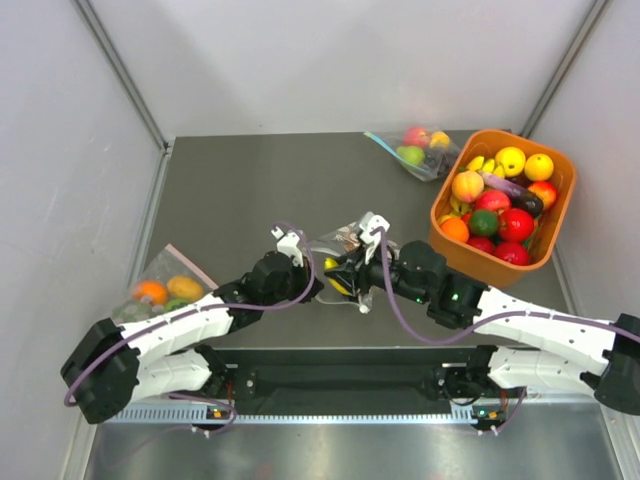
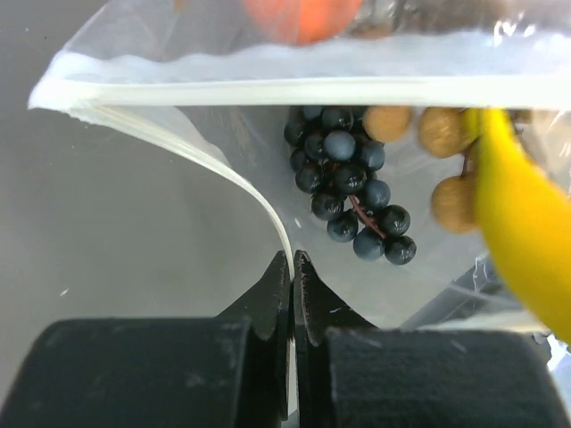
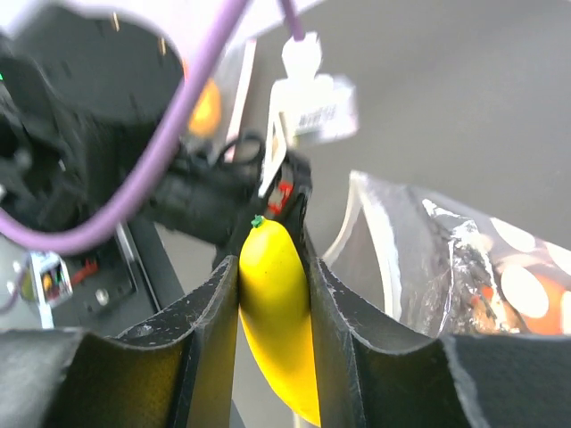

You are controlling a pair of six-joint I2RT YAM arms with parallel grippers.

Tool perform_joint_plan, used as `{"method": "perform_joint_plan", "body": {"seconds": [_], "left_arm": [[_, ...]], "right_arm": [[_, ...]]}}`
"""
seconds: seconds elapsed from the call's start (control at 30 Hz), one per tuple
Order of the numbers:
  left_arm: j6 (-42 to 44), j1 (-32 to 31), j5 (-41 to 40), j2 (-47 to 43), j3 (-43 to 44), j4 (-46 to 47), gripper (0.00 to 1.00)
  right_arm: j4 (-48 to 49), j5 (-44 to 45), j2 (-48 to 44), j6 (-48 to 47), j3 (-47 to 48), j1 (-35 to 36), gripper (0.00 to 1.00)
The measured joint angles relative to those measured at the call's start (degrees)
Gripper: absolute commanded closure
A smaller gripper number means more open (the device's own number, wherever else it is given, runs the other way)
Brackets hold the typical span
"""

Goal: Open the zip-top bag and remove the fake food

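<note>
The zip-top bag, clear with white polka dots, lies at the table's middle between both grippers. My left gripper is shut on one lip of the bag's open mouth. Through the plastic I see a dark blue grape bunch, tan-brown berries and the orange ball. My right gripper is shut on the yellow banana, held beside the dotted bag. The banana also shows at the right of the left wrist view. In the top view the two grippers meet at the bag's near side.
An orange bowl full of toy fruit stands at the back right. A clear bag with a blue zip strip lies behind it to the left. A clear bag with a pink edge holding fruit lies at the left, beside my left arm.
</note>
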Motion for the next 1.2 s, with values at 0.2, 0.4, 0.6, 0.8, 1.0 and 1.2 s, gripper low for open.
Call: {"method": "perform_joint_plan", "body": {"seconds": [0.2, 0.4, 0.6, 0.8, 1.0, 1.2], "left_arm": [[0.02, 0.0, 0.2, 0.61, 0.09, 0.09, 1.0], [0.2, 0.0, 0.2, 1.07, 1.03, 0.42, 1.0], [0.63, -0.07, 0.24, 2.6, 3.52, 0.48, 1.0], [1.09, -0.11, 0.35, 4.2, 5.57, 0.48, 1.0], [1.4, -0.24, 0.42, 4.35, 5.79, 0.46, 1.0], [1.53, -0.26, 0.42, 4.35, 5.79, 0.46, 1.0]], "right_arm": [[0.74, 1.27, -2.08, 5.46, 0.0, -1.86, 0.78], [0.7, -2.25, -3.96, 14.56, -0.02, -7.08, 0.79], [0.5, -8.72, -4.59, 21.55, -0.02, -10.51, 0.79], [0.31, -13.16, -5.14, 25.29, -0.02, -10.88, 0.79], [0.26, -13.94, -8.59, 25.7, 0.0, -11.56, 0.8], [0.66, -15.78, -9.94, 26.88, 0.0, -15.08, 0.8]]}}
